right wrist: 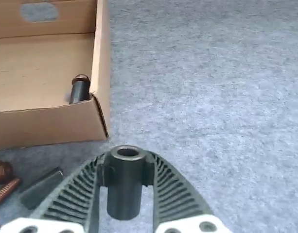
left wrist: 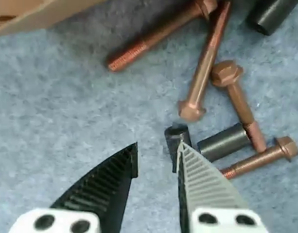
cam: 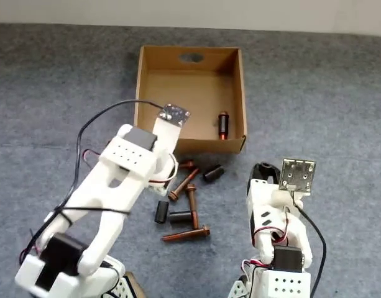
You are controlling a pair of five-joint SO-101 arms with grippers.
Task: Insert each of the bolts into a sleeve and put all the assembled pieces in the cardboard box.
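While the right jaws clamp an upright black sleeve near the cardboard box, the left jaws hang apart over loose copper bolts on the tabletop, so gripping one bolt for insertion looks next.
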